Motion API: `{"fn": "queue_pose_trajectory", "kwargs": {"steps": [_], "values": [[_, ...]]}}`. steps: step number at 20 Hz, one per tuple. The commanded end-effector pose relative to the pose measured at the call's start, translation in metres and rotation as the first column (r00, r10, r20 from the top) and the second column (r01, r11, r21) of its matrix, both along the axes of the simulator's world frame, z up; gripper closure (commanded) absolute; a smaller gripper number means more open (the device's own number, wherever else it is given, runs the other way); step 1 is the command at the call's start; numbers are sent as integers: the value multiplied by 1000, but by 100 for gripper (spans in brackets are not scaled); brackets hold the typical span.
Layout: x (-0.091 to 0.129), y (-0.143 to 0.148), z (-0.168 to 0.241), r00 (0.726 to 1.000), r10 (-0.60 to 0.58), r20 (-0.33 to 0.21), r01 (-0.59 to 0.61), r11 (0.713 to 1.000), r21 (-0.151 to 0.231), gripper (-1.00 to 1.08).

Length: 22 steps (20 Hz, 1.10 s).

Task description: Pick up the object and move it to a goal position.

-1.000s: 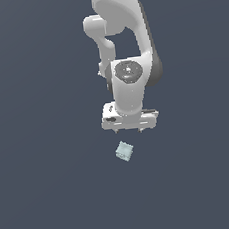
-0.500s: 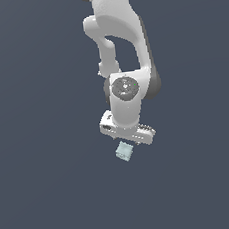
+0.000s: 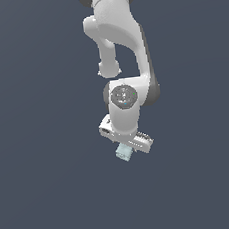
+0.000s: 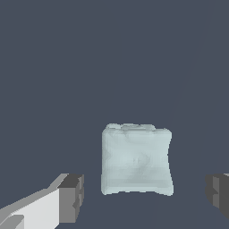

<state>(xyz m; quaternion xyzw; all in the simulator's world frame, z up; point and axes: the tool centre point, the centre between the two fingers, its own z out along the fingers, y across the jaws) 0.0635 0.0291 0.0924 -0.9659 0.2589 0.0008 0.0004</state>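
Note:
The object (image 3: 124,152) is a small pale blue-green block on the dark floor, half covered by the white hand of my arm in the exterior view. In the wrist view the block (image 4: 136,159) fills the middle, with rounded edges. My gripper (image 4: 145,194) is open. One dark fingertip (image 4: 71,197) stands to one side of the block and the other fingertip (image 4: 218,193) to the far side, both apart from it. The block sits between the jaws, nearer the first fingertip. In the exterior view the fingers are hidden behind the hand (image 3: 126,135).
A plain dark grey-blue floor (image 3: 50,194) spreads all round the arm and block. Nothing else shows in either view.
The arm has come down and turned its hand over the block. The block, clear below the hand a second ago, is now partly covered by it. The block has not moved.

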Motion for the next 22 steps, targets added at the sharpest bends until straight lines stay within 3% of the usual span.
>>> {"fn": "queue_pose_trajectory", "kwargs": {"steps": [1,22], "values": [[2,-1,-2,1000,-16,1,16,1000,-1,-92],[2,-1,-52,1000,-19,1,19,1000,-1,-92]]}}
